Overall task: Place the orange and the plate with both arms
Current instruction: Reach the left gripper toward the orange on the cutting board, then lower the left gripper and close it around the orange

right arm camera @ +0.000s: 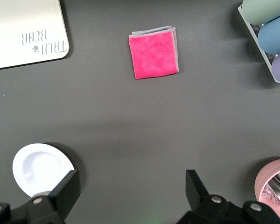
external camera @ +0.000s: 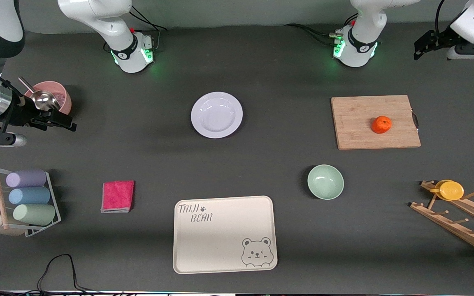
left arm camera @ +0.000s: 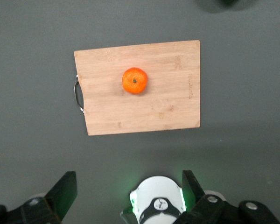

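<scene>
The orange [external camera: 381, 124] sits on a wooden cutting board [external camera: 360, 131] toward the left arm's end of the table. It also shows in the left wrist view [left arm camera: 134, 80]. The white plate [external camera: 216, 114] lies empty on the table between the two bases, and the right wrist view shows it too [right arm camera: 37, 169]. My left gripper [external camera: 418, 50] is open and empty, high up near its own base [left arm camera: 129, 189]. My right gripper [external camera: 67, 123] is open and empty, up beside the pink bowl [right arm camera: 130, 189].
A pale green bowl [external camera: 325, 181] and a cream bear tray [external camera: 224, 234] lie nearer the front camera. A pink cloth [external camera: 117, 196], a rack of cups [external camera: 27, 201] and a pink bowl with a ladle [external camera: 56, 96] are at the right arm's end. A wooden rack holds a yellow cup [external camera: 451, 190].
</scene>
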`<state>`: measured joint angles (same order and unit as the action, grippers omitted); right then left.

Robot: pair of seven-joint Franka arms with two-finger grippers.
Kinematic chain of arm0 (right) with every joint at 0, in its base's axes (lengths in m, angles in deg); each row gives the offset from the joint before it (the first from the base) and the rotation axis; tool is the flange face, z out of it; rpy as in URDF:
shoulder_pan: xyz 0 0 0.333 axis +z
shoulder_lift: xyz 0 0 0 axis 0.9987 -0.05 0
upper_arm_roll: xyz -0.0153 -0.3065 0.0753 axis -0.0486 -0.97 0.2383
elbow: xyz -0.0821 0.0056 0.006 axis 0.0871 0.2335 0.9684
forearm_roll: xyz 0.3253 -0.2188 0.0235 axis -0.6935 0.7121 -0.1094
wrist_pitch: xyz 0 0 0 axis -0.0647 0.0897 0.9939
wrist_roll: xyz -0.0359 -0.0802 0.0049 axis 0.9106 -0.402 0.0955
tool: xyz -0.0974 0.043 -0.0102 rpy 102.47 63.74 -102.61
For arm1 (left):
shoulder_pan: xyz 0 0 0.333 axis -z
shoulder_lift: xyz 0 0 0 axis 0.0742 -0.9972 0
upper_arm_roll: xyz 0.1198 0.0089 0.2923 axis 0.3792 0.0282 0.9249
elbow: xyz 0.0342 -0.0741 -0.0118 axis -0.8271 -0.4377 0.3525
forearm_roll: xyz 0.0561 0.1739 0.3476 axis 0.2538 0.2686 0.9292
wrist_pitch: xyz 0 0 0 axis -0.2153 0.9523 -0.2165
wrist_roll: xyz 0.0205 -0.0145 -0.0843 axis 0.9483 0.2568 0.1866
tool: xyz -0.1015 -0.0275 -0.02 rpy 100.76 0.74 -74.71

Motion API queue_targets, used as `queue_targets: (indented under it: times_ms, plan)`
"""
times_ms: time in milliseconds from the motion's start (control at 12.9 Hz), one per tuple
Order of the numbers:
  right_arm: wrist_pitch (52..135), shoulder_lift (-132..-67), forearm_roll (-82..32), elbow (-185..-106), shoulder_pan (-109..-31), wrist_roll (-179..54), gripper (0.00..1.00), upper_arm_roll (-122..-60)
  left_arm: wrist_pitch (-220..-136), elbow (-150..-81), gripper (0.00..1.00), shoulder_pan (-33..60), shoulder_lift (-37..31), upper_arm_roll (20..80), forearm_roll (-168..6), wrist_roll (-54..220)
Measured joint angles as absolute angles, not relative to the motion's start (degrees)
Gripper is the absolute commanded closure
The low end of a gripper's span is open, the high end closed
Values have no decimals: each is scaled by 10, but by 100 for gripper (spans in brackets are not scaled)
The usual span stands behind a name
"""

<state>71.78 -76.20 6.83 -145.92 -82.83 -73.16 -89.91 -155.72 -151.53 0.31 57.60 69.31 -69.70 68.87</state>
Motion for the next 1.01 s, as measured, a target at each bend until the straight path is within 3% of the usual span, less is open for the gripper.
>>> queue_targets:
  times_ms: [465,1006]
  plan:
    - [718,-812,74,-1431,-831,-732,0,-899,-1813,-1690,0,3,520,693,-697,683]
    - [722,-886,104,-1357,-818,-732,0,-895,-2029,-1733,0,3,362,693,-690,671]
